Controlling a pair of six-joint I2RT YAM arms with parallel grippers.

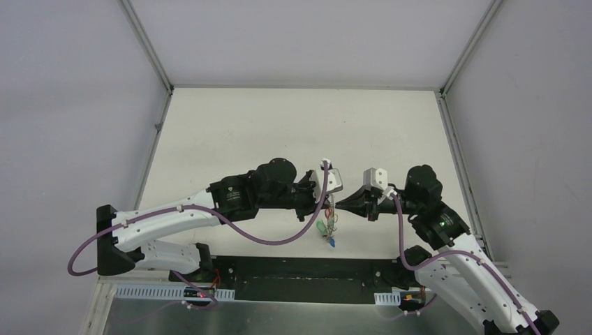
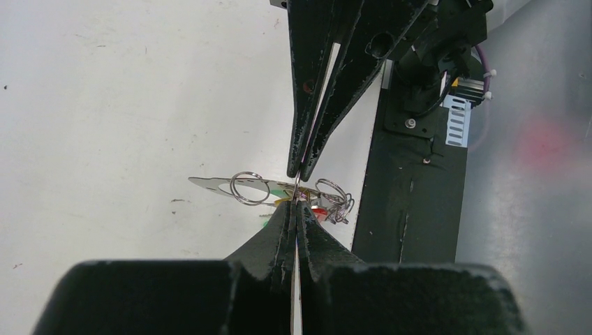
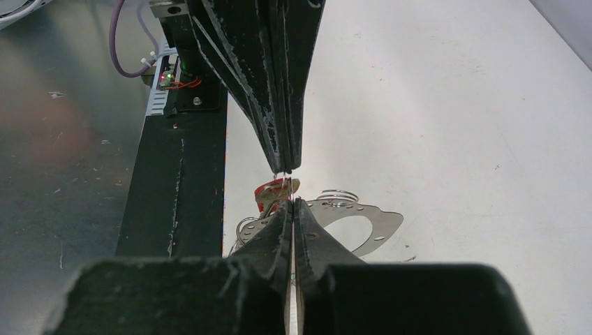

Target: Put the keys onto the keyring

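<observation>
Two arms meeting tip to tip above the white table [image 1: 293, 125], close to the middle of its near edge. The left gripper [image 1: 325, 202] reaches in from the left and the right gripper [image 1: 343, 202] from the right; their points almost touch. Both pincers are pressed fully together, with no gap between the fingers. Seen from the left wrist, a thin silvery wire runs straight between the two sets of tips. This is the keyring [image 2: 298, 183], viewed edge-on, so its full hoop is hard to make out; each pincer appears to nip it, one from either side. The keys [image 1: 326, 230] hang in a loose bunch at the fingertips, held clear of the table surface and towards its near edge. From above, a green head [image 1: 320, 229] and a blue head [image 1: 332, 243] can be picked out in the bunch. From the right wrist, a red head [image 3: 274, 188] sits directly between the opposing tips. A flat silvery key [image 2: 213, 184] juts out sideways from the bunch, and small split rings [image 2: 249, 188] lie against it. The black base plate [image 1: 300, 269] runs along the near edge, below the bunch.
</observation>
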